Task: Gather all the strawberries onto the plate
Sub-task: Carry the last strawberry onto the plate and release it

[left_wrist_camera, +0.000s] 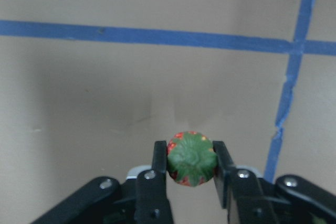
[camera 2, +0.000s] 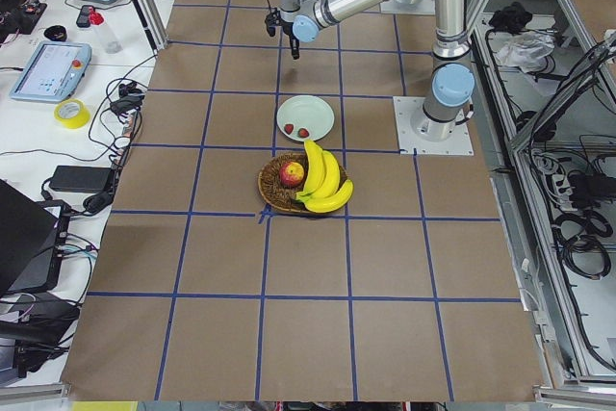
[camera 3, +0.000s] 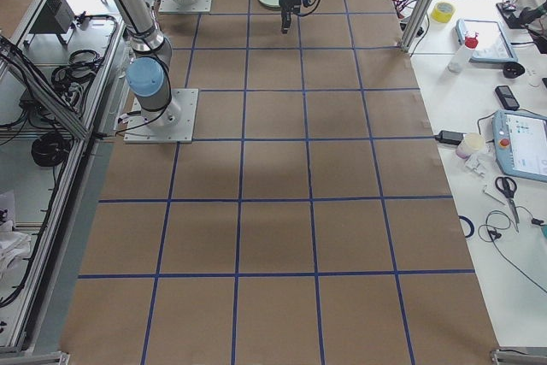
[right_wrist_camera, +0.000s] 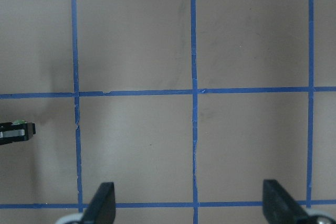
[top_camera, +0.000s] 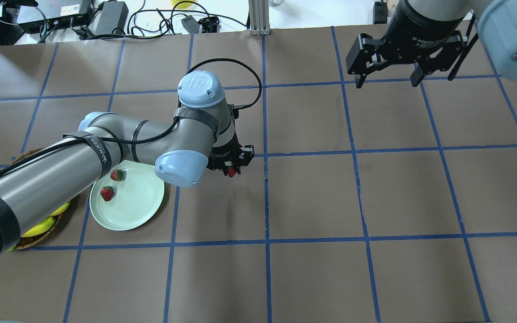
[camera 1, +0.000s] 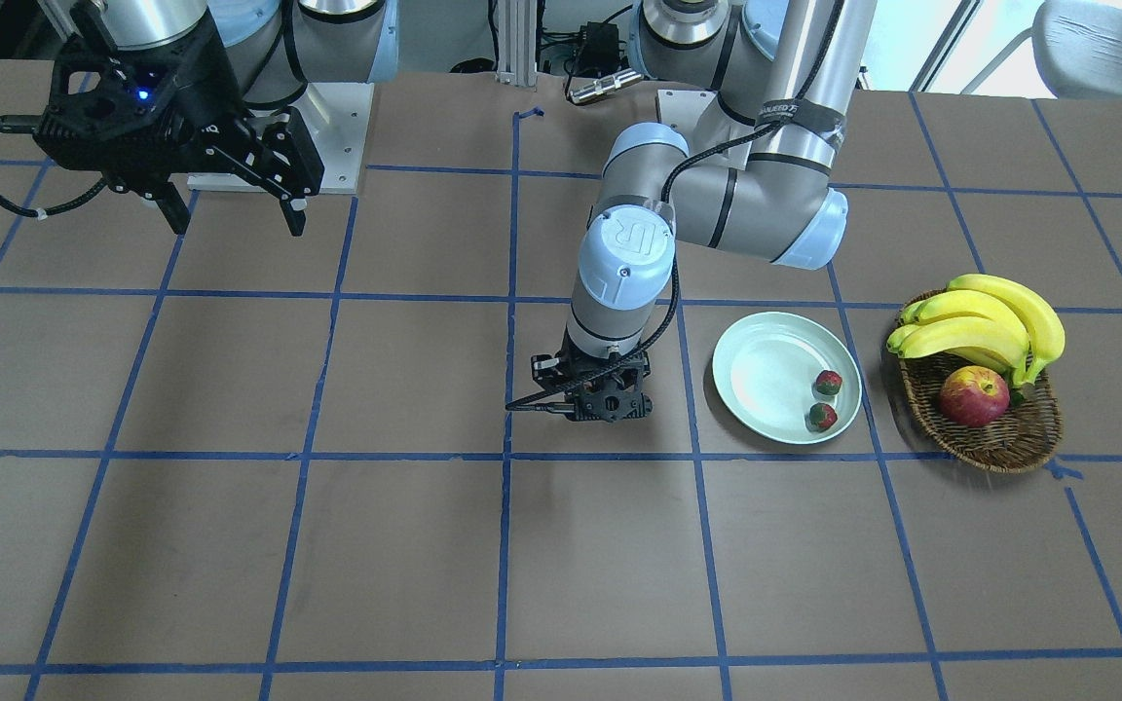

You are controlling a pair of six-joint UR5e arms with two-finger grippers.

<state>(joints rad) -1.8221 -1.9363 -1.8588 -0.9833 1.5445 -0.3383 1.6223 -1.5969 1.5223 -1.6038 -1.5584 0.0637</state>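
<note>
Two strawberries (camera 1: 827, 383) (camera 1: 822, 417) lie in the pale mint plate (camera 1: 766, 375); they also show in the overhead view (top_camera: 116, 175) (top_camera: 107, 193) on the plate (top_camera: 137, 202). My left gripper (left_wrist_camera: 191, 163) is shut on the third strawberry (left_wrist_camera: 191, 159), green cap up, close above the brown table beside a blue tape cross. The overhead view shows that berry (top_camera: 231, 171) at the left gripper (top_camera: 230, 167), to the right of the plate. My right gripper (top_camera: 388, 77) is open and empty, high over the far right of the table (right_wrist_camera: 191, 208).
A brown wicker basket (camera 1: 994, 438) with bananas (camera 1: 985, 326) and a red apple (camera 1: 973, 396) stands next to the plate on its outer side. Blue tape lines grid the brown table. Cables and boxes lie beyond the table's far edge.
</note>
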